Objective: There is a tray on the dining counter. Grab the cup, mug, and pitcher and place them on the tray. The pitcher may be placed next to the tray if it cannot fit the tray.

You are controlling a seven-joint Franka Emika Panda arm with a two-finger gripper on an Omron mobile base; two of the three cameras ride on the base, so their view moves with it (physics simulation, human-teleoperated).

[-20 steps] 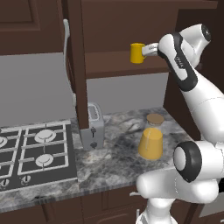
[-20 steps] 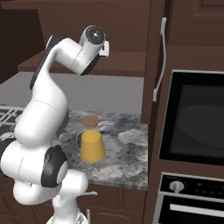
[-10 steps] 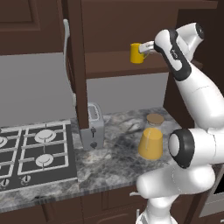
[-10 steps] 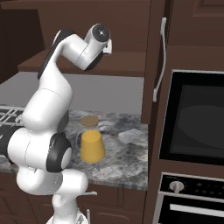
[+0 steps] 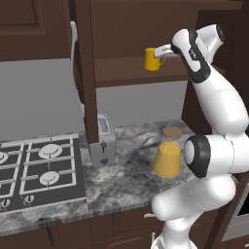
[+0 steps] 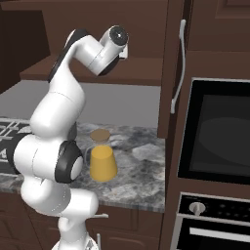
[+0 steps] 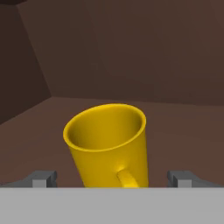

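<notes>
The mug (image 5: 153, 59), plain golden yellow with a loop handle, stands upright on a dark wood cabinet shelf (image 5: 126, 70). My gripper (image 5: 163, 50) reaches in at its right side and is open. In the hand view the mug (image 7: 109, 144) sits between the two fingertips (image 7: 43, 178), its handle turned toward the hand, and nothing touches it. The pitcher (image 5: 168, 156), orange-yellow with a tan lid, stands on the stone countertop below the arm; the right base view shows the pitcher (image 6: 102, 160) too. The tray, the cup and the dining counter are out of view.
A silver toaster (image 5: 104, 143) stands left of the pitcher, beside the stove (image 5: 39, 170). The open cabinet door (image 5: 85, 78) hangs over the toaster. A built-in oven (image 6: 219, 132) and a tall door with a long handle (image 6: 178, 63) stand to the right.
The arm's upper links have swung and the hand has edged closer to the mug. The jaws stay open and the mug has not moved.
</notes>
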